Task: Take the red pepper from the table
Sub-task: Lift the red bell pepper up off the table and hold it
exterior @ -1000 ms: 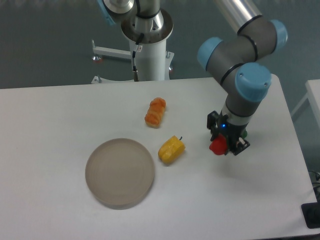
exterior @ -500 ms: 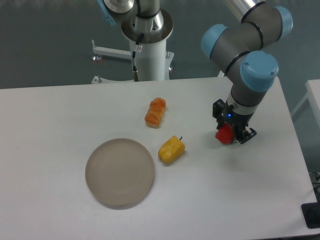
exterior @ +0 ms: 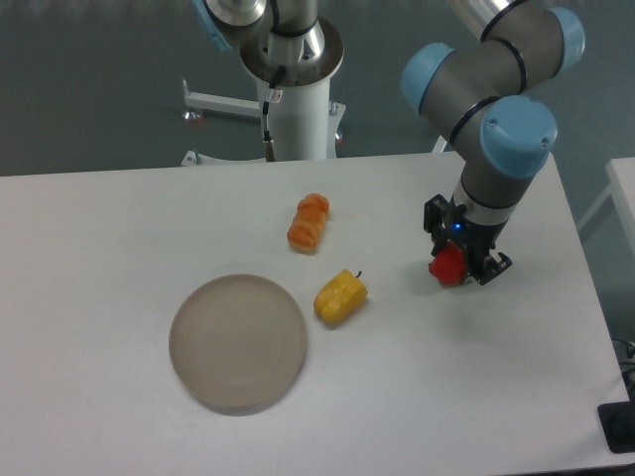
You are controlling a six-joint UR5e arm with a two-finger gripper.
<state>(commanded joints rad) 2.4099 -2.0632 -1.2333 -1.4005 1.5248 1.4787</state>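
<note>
Red pepper [exterior: 448, 266] | clamped between the jaws of the gripper [exterior: 458, 266] | near right edge of table [exterior: 119, 228]

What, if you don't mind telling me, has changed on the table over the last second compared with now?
The end effector, shut on the red pepper, has carried it up and to the right in the picture; most of that move came early, with only a slight shift since. The arm's joints rose with it. The yellow pepper, the croissant and the round plate lie on the table where they were.
</note>
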